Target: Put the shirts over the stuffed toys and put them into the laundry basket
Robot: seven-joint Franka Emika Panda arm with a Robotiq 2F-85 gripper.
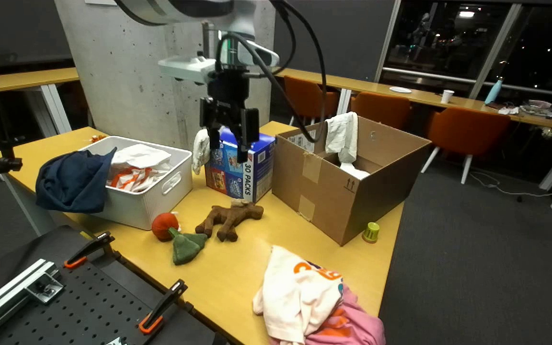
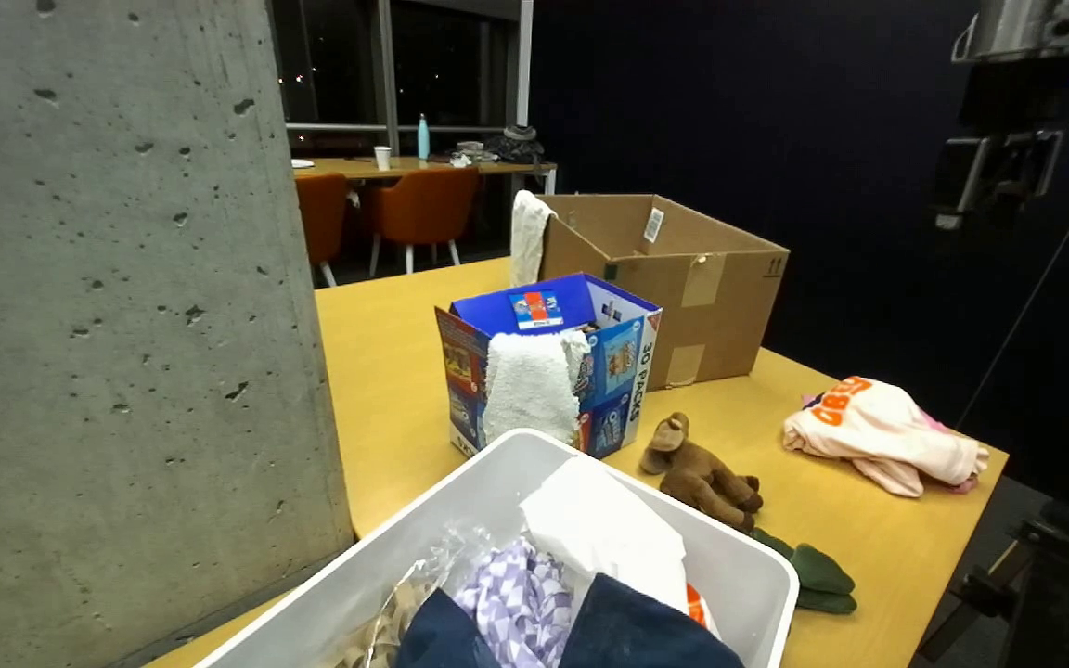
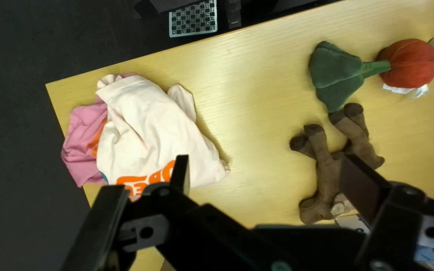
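Observation:
A cream shirt with orange letters (image 1: 300, 297) lies crumpled over a pink shirt (image 1: 352, 321) near the table's end. Both shirts also show in the wrist view, cream (image 3: 153, 128) and pink (image 3: 85, 146). A brown antlered stuffed toy (image 1: 230, 218) lies on its side mid-table; it also shows in the wrist view (image 3: 328, 165). A toy with a red ball (image 1: 165, 225) and green leaf-like part (image 1: 187, 248) lies beside the basket. The white basket (image 1: 134, 211) holds several cloths; a navy cloth (image 1: 72, 179) hangs over its rim. My gripper (image 1: 228, 143) is open and empty, high above the table.
A cardboard box (image 1: 333, 206) with a white cloth (image 1: 343, 136) over its edge stands at the back. A blue snack box (image 1: 261, 167), draped with a white cloth (image 2: 534, 390), stands beside it. A small green cup (image 1: 371, 232) is near the edge. Clamps (image 1: 163, 306) sit alongside.

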